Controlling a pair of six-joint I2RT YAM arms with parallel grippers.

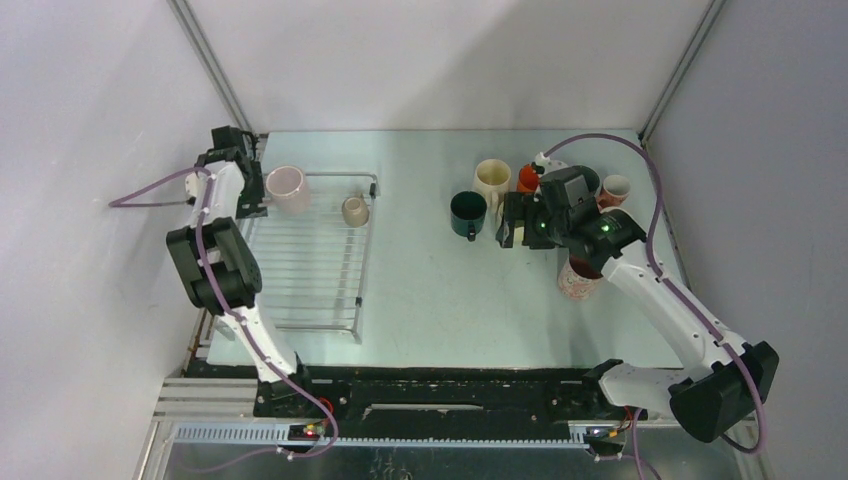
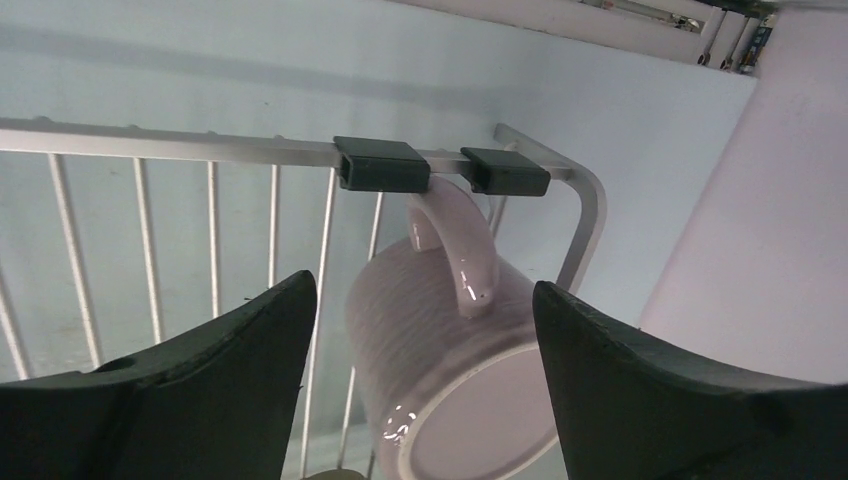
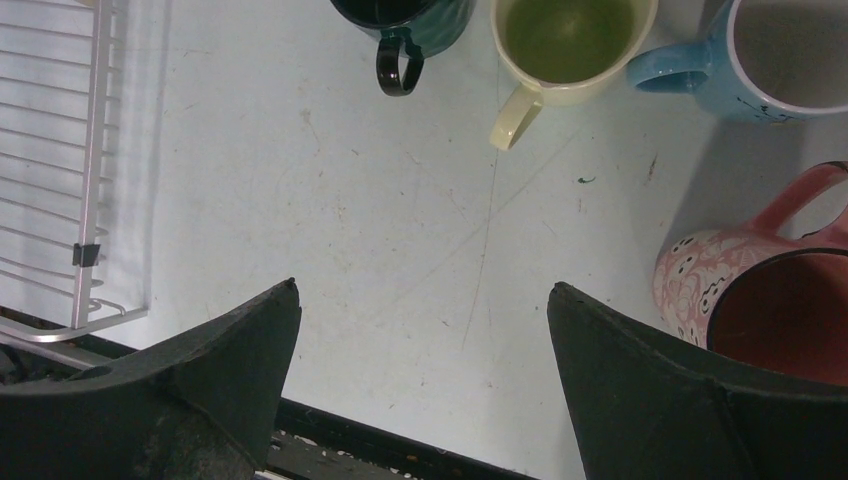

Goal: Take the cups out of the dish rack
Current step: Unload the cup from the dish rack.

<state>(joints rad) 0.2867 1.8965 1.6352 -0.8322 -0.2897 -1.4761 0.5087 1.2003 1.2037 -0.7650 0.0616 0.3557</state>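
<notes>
- Cups: two sit in the dish rack at the left edge of the tabletop. The pale pink cup is at the rack's far-left corner, the small beige cup near its far-right corner.
- Left gripper: jaws wide, straddling the pale pink cup, not clamped.
- Two black clips on the rack rim sit just above that cup's handle.
- Right gripper: spread wide, empty, over bare tabletop. The dark green cup, cream cup and speckled pink cup are nearby.

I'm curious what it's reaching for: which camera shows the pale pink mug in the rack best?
Left wrist: the pale pink mug is large in the frame, with its handle clear. Top external shows it small and far off; right wrist misses it.
</notes>
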